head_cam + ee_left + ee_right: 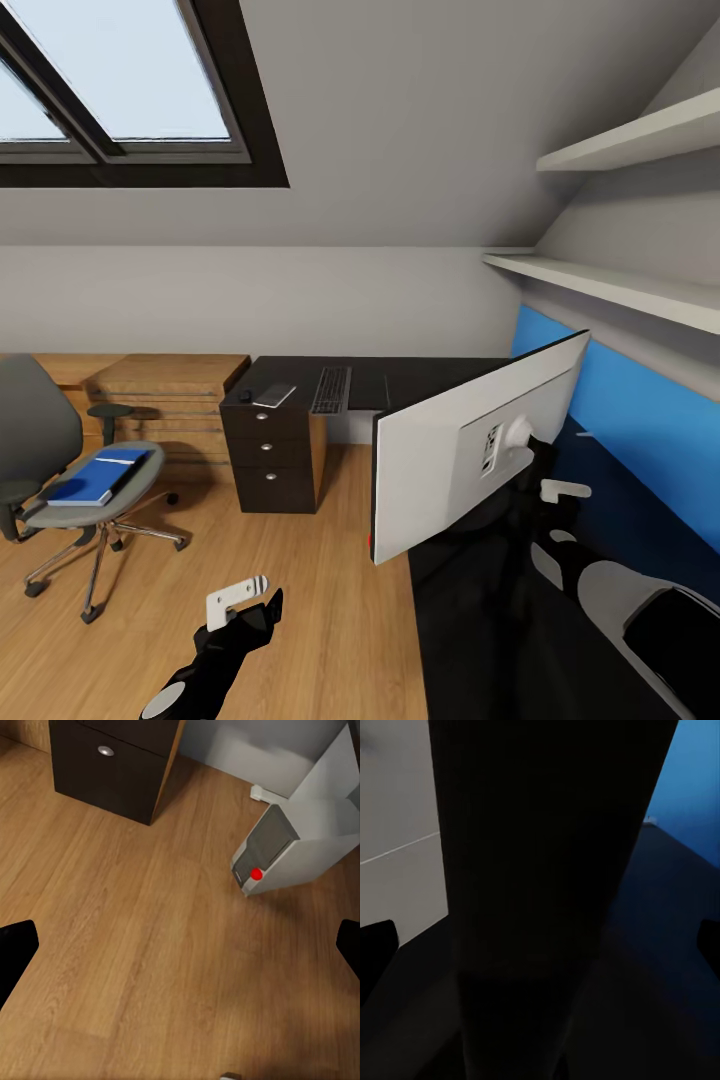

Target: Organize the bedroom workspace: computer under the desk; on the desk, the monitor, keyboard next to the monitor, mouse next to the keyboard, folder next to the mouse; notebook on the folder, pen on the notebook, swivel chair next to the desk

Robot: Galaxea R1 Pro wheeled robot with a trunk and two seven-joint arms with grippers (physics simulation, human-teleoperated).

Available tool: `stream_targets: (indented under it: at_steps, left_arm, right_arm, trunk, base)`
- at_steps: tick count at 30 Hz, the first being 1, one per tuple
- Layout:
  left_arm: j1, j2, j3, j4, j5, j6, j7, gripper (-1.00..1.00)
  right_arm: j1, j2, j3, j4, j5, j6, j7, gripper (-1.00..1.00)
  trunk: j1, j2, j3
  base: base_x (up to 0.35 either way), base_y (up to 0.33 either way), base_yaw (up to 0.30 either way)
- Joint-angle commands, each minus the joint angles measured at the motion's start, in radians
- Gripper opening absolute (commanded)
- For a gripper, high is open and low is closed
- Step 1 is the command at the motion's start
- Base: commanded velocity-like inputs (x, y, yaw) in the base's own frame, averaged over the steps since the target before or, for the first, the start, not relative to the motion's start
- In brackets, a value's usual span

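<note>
Monitor (450, 450): white back showing, on glossy black bench (500, 620); right claw (545, 480) behind it, grip indiscernible. Left claw (245, 600): spread above floor. Blue folder (95, 478): on swivel chair (60, 470). Keyboard (331, 389): bench's far end

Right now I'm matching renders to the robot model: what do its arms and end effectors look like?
Both arms are glossy black with white segments. The left end effector has a white bracket over black fingers; the right arm shows a white shell and a white bracket near the wrist. In the wrist views, the fingertips are plain black.
</note>
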Motion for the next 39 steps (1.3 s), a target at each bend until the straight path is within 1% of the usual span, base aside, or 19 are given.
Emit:
stream_targets:
  at_steps: [1,26,27,39]
  left_arm:
    - [-0.001,0.001,-0.002,-0.002,0.005,0.002,0.008,1.0]
    - [-0.001,0.001,-0.004,0.001,0.005,0.003,0.008,1.0]
    - [-0.001,0.001,-0.004,0.001,0.005,0.003,0.008,1.0]
    - [-0.001,0.001,-0.004,0.001,0.005,0.003,0.008,1.0]
  right_arm:
    - [0.0,-0.001,0.008,-0.001,-0.004,0.0,-0.005,1.0]
    - [0.0,-0.002,0.008,-0.001,-0.004,0.0,-0.005,1.0]
    - [0.0,-0.002,0.008,-0.001,-0.004,0.0,-0.005,-1.0]
    - [0.0,-0.002,0.01,-0.001,-0.004,0.0,-0.003,-1.0]
  trunk:
    - [0.0,-0.001,-0.001]
    - [0.0,-0.001,-0.001]
    - [0.0,-0.001,-0.001]
    - [0.0,-0.001,-0.001]
  base:
    - [0.0,0.0,0.0]
    - [0.017,0.0,0.0]
    - [0.0,0.0,0.0]
    - [0.0,0.0,0.0]
